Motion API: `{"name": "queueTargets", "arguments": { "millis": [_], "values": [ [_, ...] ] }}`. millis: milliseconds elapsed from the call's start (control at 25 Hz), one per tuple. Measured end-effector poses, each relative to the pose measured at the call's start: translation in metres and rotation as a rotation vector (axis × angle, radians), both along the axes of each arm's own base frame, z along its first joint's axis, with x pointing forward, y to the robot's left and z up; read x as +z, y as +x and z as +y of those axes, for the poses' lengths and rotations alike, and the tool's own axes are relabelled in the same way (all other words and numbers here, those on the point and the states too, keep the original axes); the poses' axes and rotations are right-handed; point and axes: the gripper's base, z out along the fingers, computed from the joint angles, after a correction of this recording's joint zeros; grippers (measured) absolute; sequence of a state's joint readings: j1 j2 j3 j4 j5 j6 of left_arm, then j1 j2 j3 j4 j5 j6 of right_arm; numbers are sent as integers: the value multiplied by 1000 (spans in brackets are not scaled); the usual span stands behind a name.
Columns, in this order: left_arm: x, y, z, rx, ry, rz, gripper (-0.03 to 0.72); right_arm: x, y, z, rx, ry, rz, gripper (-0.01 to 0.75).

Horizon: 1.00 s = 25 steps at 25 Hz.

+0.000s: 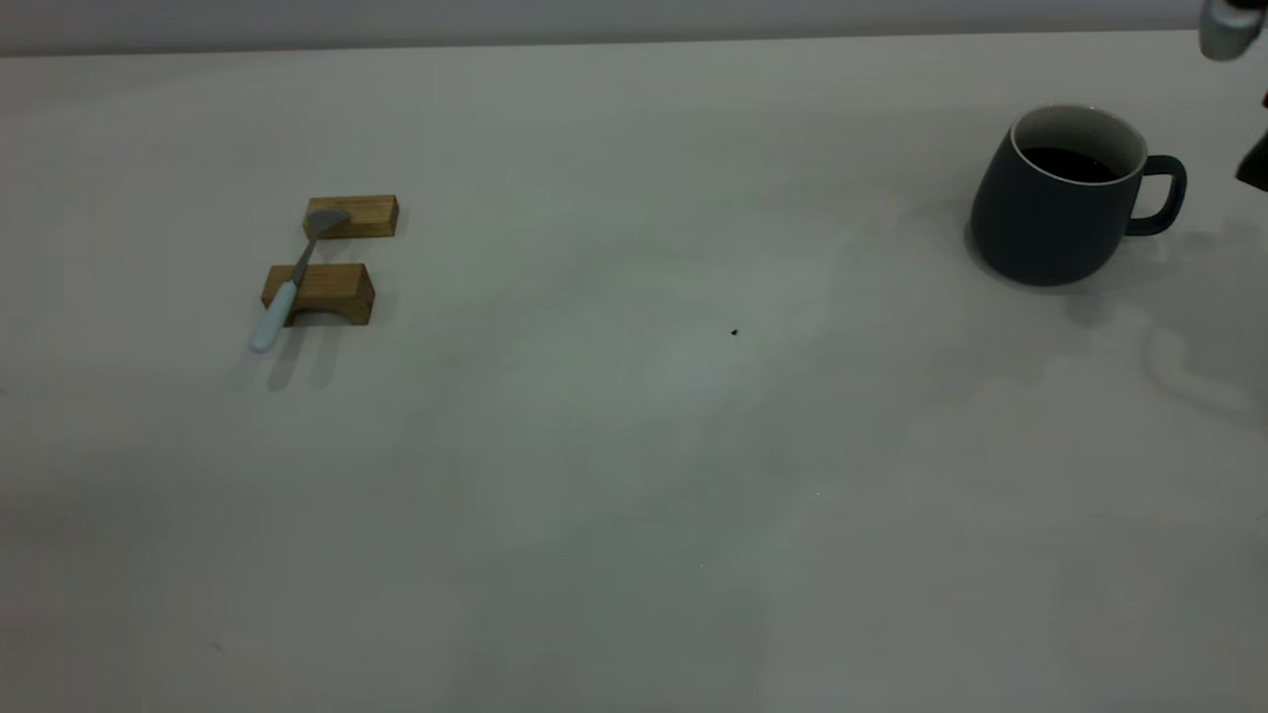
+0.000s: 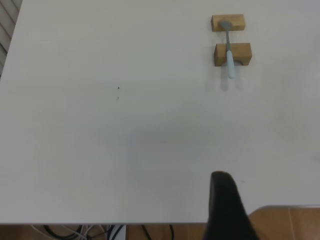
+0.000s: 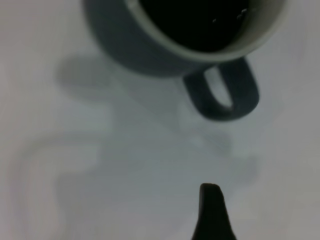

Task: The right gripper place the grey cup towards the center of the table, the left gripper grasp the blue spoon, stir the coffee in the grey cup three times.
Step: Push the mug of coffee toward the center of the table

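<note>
The grey cup (image 1: 1060,203) stands at the table's (image 1: 634,446) far right, its loop handle (image 1: 1161,195) pointing right; dark coffee (image 1: 1075,163) fills it. The right wrist view looks down on the cup (image 3: 150,50), the coffee (image 3: 200,20) and the handle (image 3: 225,95). My right gripper (image 1: 1228,28) hangs just right of the cup at the picture's corner, apart from the handle; only a black tip (image 3: 211,212) of it shows in its wrist view. The blue spoon (image 1: 287,287) lies across two wooden blocks at the left, also seen far off as the blue spoon (image 2: 229,55). My left gripper (image 2: 222,205) is over the table's edge, far from the spoon.
Two brown wooden blocks (image 1: 352,216) (image 1: 322,293) carry the spoon, bowl on the far one. A tiny dark speck (image 1: 734,333) marks the table's middle. The table's edge (image 2: 125,223) with cables and wooden floor below shows in the left wrist view.
</note>
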<state>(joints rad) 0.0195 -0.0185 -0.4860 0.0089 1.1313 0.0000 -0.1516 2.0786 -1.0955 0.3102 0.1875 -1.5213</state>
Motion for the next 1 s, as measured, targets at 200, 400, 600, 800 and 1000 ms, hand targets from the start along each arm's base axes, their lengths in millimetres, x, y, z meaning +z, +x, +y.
{"name": "queueTargets", "arguments": {
  "millis": [200, 400, 600, 800, 1000],
  "values": [
    [0, 0, 0, 0, 0, 0, 519, -1, 13, 4, 24, 48, 21, 565],
    [0, 0, 0, 0, 0, 0, 519, -6, 16, 11, 162, 27, 11, 565],
    [0, 0, 0, 0, 0, 0, 519, -25, 24, 14, 205, 51, 8, 565],
    [0, 0, 0, 0, 0, 0, 519, -31, 35, 13, 201, 55, -6, 564],
    [0, 0, 0, 0, 0, 0, 519, -42, 35, 12, 196, 64, 16, 564]
  ]
}}
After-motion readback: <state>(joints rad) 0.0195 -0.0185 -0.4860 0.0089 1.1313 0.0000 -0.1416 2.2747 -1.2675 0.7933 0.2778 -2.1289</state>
